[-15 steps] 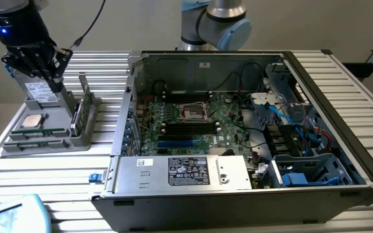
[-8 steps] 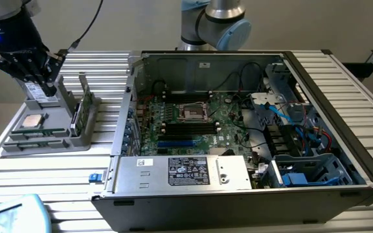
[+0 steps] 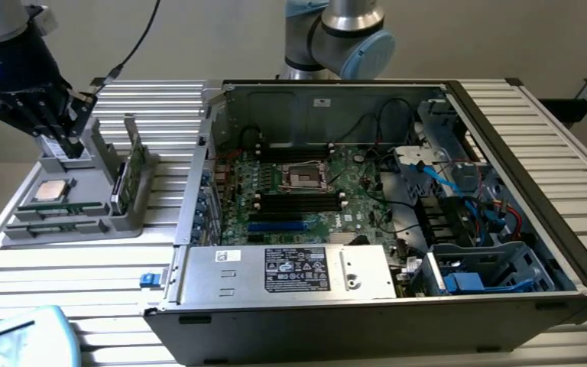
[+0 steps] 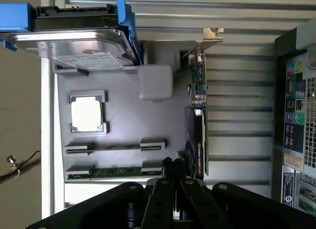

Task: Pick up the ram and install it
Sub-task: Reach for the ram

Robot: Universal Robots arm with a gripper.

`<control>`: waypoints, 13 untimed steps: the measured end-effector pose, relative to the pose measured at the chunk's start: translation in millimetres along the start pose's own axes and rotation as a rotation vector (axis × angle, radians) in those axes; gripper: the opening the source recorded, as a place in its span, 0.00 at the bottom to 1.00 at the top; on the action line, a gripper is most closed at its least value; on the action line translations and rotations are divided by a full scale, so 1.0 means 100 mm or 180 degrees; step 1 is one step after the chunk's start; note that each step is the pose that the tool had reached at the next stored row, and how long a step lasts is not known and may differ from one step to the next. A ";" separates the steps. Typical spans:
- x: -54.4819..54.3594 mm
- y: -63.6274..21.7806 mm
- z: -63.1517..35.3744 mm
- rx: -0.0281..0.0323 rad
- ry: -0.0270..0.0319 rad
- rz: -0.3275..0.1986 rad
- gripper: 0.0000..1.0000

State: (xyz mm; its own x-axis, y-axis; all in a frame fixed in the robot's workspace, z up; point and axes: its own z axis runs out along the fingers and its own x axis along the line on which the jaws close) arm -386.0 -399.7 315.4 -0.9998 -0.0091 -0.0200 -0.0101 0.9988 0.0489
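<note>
Green ram (image 4: 116,172) lies in its cradle on the grey tray (image 4: 123,118), not yet lifted (the slots (image 3: 299,200) in the computer (image 3: 304,103) look bare), and we see the gripper (image 4: 173,163) poised near its end, fingers closed on nothing.

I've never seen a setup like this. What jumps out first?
The big open computer case lies on its side on the slatted table, its circuit board exposed, at the exterior view's centre and right. At that view's upper left, the robot's black hand, shut, hangs over a grey tray holding a square silver chip and a thin green ram stick.
</note>
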 end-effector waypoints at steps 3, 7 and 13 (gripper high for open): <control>0.07 -0.004 0.021 -0.0001 0.0002 -0.0020 0.10; 0.20 -0.006 0.039 -0.0001 0.0006 -0.0034 0.10; 0.32 -0.013 0.069 -0.0002 0.0017 -0.0066 0.10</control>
State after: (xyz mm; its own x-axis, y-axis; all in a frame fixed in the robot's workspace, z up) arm -418.3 -400.9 307.8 -0.9994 -0.0301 -0.0156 -0.0309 0.9983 0.0490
